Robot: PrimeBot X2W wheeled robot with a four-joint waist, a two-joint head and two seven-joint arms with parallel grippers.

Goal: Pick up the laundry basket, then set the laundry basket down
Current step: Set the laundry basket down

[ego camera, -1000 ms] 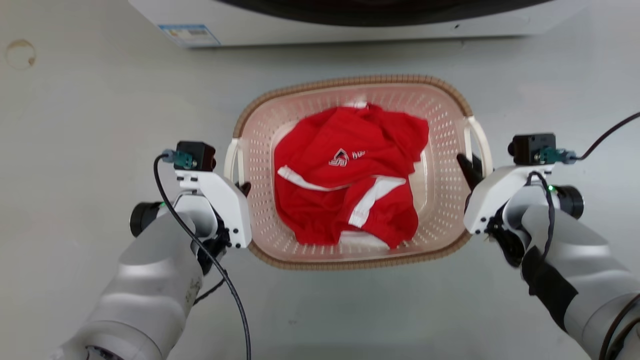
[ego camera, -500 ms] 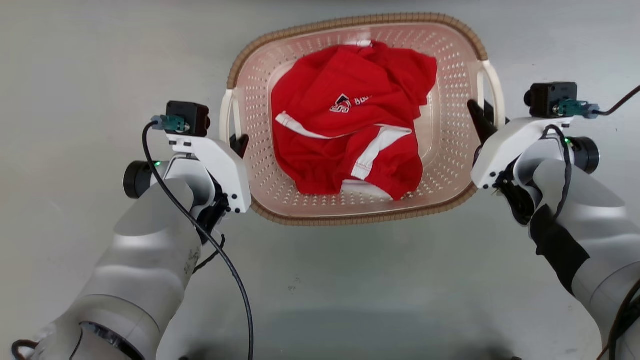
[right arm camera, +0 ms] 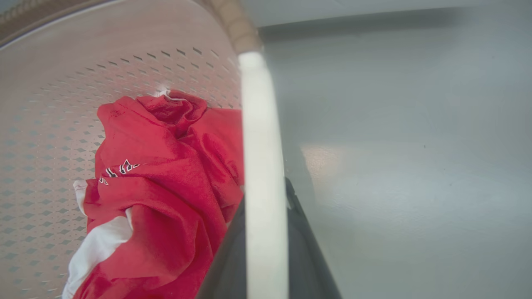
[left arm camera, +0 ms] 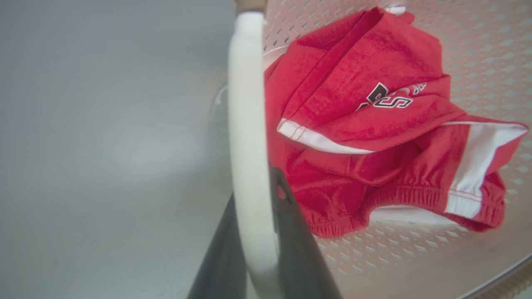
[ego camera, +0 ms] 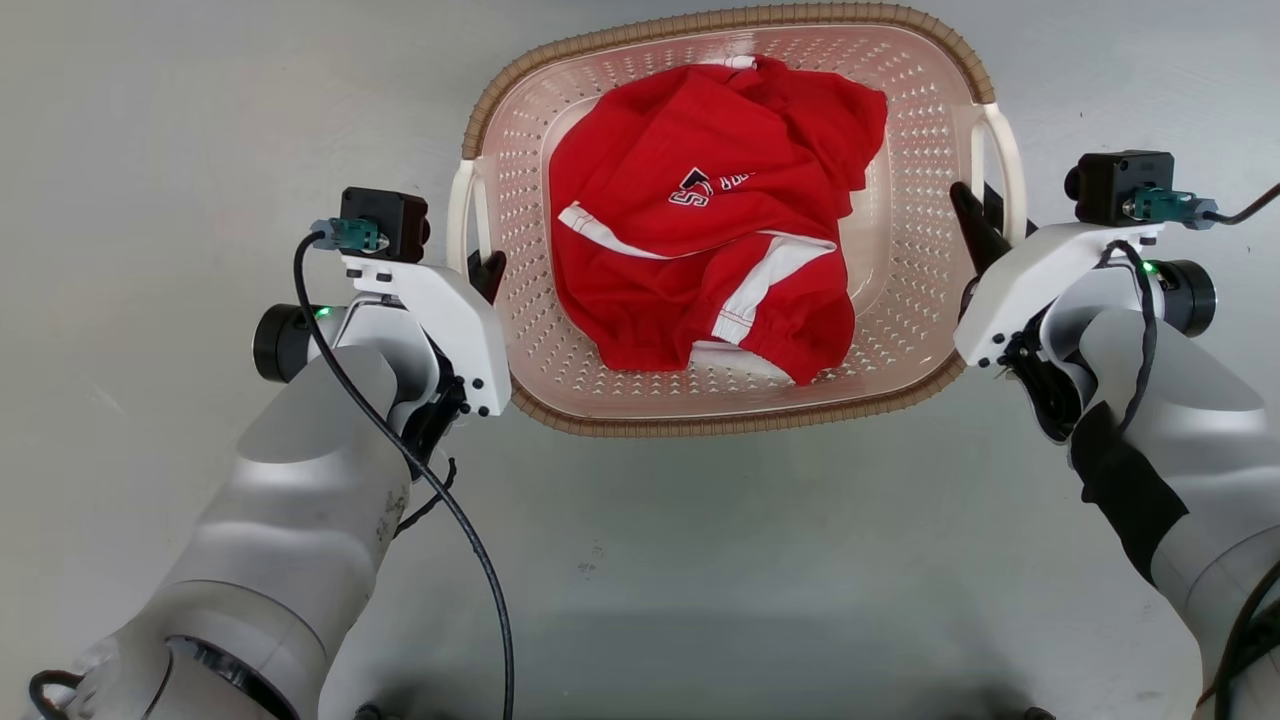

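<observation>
The laundry basket [ego camera: 730, 425] lies at the upper centre of the head view, with a red garment [ego camera: 700, 230] inside. The left gripper [ego camera: 487, 275] clamps its 2 fingers on the white left handle [ego camera: 462, 215]. The right gripper [ego camera: 975, 215] clamps the right handle [ego camera: 1005, 165]. Grey floor [ego camera: 700, 560] lies below.

The laundry basket [ego camera: 720, 425] sat between the two arms, with sports clothes [ego camera: 700, 230] piled inside it. The left gripper [ego camera: 487, 272] straddled its left handle [ego camera: 462, 215] and the right gripper [ego camera: 975, 210] its right handle [ego camera: 1008, 160] — one finger on either side.
</observation>
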